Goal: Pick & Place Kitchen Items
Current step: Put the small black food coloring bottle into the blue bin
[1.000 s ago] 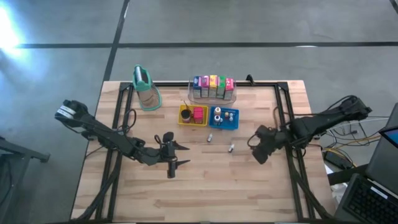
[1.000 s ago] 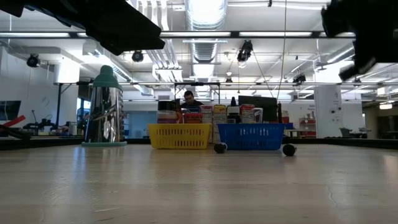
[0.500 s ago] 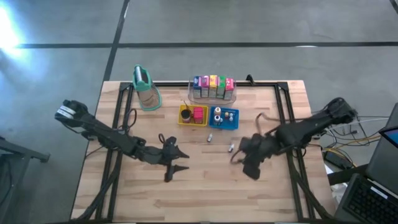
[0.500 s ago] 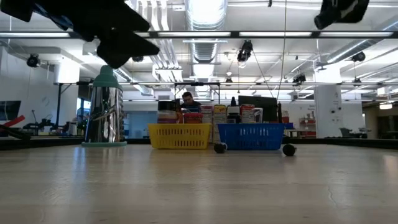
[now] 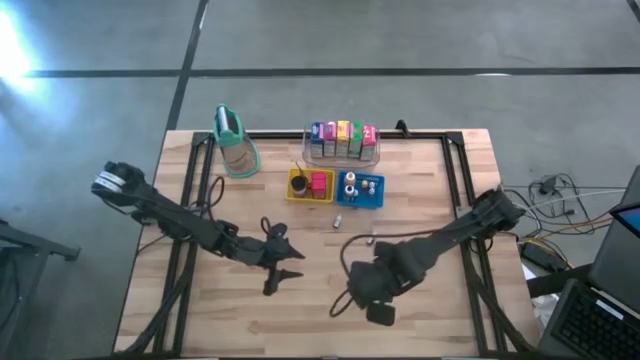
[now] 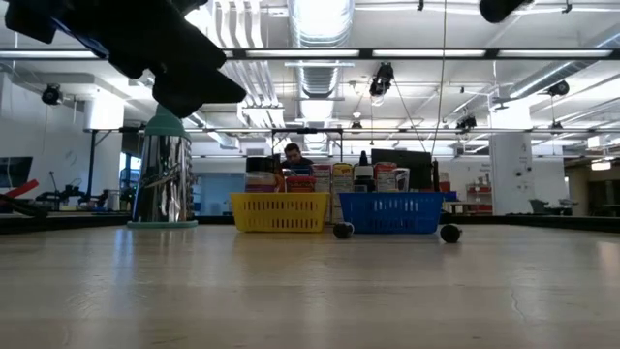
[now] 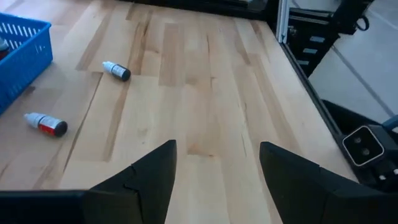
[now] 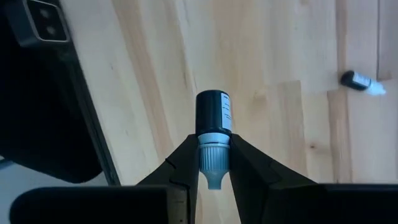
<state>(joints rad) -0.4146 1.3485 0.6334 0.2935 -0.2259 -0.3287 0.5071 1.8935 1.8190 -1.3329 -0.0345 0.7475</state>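
Note:
My right gripper [image 8: 213, 148] hangs over the table's near middle [image 5: 354, 297], shut on a small black dropper bottle [image 8: 212, 115]. Two more small bottles, pale-tipped, lie on their sides on the bare wood [image 7: 116, 70] [image 7: 45, 123], near the blue basket [image 5: 360, 189]. The yellow basket [image 5: 311, 185] holds a pink carton; coloured cartons stand in the clear bin [image 5: 342, 142]. My left gripper [image 7: 217, 163] is open and holds nothing, above the table left of centre [image 5: 282, 266]. My right gripper pinches the bottle's pale ribbed collar [image 8: 213, 144] between its two fingertips. The fingers come from above, pointing down. The black body sticks out past the fingertips toward the table, and the pale tip points back between the fingers. The bottle is lifted clear.
A tall silver container with a teal top [image 5: 233, 141] stands at the far left. Dark frame rails [image 5: 459, 190] run along both sides of the table. The near half of the wooden top [image 5: 300, 320] is bare. A person sits in the room behind [image 6: 294, 155].
My right gripper has swung from the table's right side toward the left and the near edge, rising and rolling as it went, still shut on the bottle. My left gripper has rolled a little in place and stays open.

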